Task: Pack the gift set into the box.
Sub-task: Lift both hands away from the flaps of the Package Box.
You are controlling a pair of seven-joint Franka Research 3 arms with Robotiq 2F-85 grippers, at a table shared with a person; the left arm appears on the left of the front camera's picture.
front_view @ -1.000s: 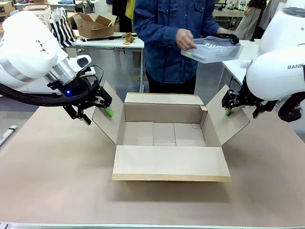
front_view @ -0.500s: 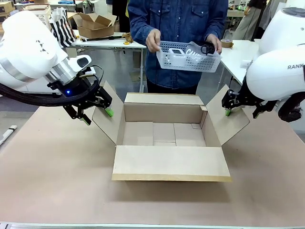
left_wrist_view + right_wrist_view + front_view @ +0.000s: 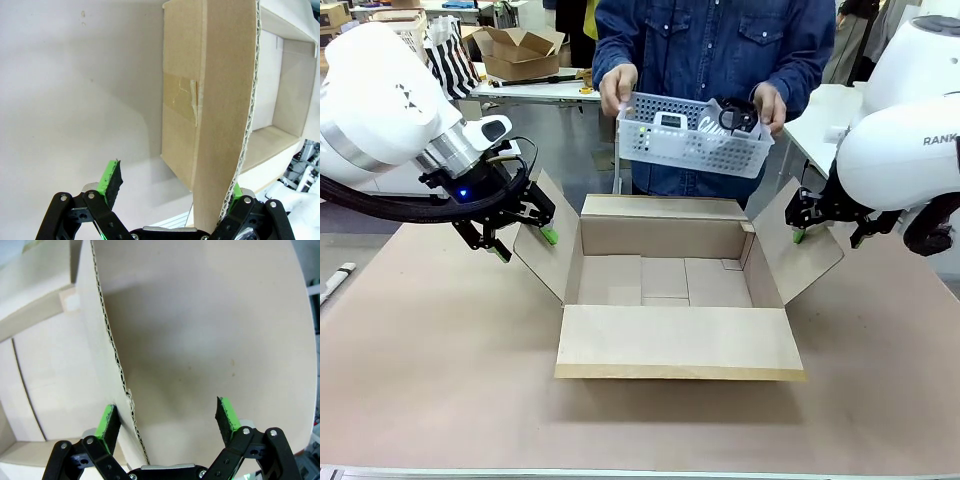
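Observation:
The box [image 3: 665, 290] lies open in the middle of the table, its four flaps spread out. Above its far flap a person holds the gift set [image 3: 690, 135] level in both hands: a grey perforated tray with a small white device and a dark item inside. My left gripper [image 3: 527, 245] is open and straddles the raised left flap [image 3: 210, 100], whose edge leans by one finger. Open too, my right gripper [image 3: 825, 238] straddles the right flap [image 3: 200, 340], whose corrugated edge stands close to one finger [image 3: 109, 421].
The brown table top [image 3: 440, 380] stretches wide in front of the box and to both sides. A white object [image 3: 335, 280] lies at the table's left edge. Behind the person, a side table carries a smaller cardboard box [image 3: 520, 50] and a striped bag [image 3: 450, 60].
The person has brought the tray from the right to the middle, levelled it and lowered it toward the box. Neither arm has moved.

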